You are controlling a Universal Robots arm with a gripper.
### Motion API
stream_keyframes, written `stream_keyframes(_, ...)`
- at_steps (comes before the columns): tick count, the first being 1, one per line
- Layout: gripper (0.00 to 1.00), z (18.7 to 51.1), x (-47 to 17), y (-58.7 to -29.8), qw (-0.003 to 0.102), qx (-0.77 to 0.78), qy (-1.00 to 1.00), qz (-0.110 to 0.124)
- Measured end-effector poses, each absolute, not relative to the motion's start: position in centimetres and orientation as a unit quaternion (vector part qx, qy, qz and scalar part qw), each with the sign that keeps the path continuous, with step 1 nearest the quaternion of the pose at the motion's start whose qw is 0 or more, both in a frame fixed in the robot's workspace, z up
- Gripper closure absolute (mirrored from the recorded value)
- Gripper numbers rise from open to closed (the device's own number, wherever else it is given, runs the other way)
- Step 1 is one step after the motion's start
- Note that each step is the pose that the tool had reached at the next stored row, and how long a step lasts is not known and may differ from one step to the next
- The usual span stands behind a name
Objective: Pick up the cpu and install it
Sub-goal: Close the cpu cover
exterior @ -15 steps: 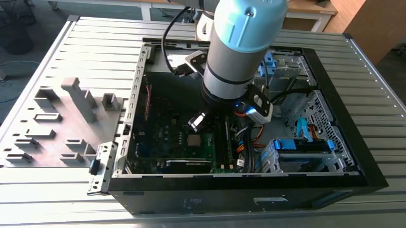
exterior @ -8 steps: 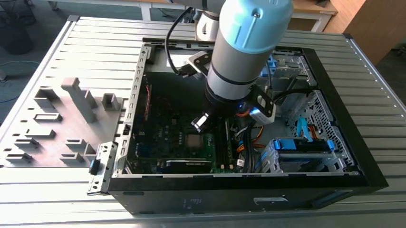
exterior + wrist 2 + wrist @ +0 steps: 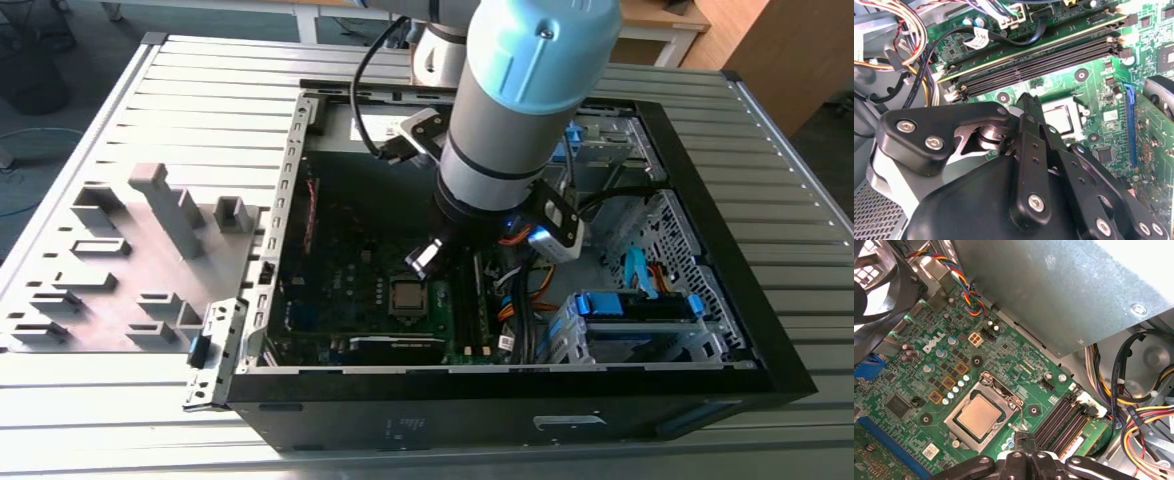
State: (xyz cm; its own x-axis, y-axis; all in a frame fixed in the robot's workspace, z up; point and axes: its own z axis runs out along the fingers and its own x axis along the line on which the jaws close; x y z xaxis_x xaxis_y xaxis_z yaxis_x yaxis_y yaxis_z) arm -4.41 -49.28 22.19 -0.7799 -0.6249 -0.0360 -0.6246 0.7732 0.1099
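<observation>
A slatted metal table carries two things. An open black case lies on its side toward the exterior view's right. A grey tray with raised blocks lies flat just beside it, on the exterior view's left.

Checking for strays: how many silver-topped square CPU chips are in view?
1. The silver-grey square cpu lies in the socket on the green motherboard, in the first wrist view. The arm could hide others.
</observation>
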Motion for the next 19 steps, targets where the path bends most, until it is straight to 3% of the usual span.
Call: stream_keyframes(19,0.89,21.82,-4.92,-48.97,0.002,0.332,-0.942,-0.057)
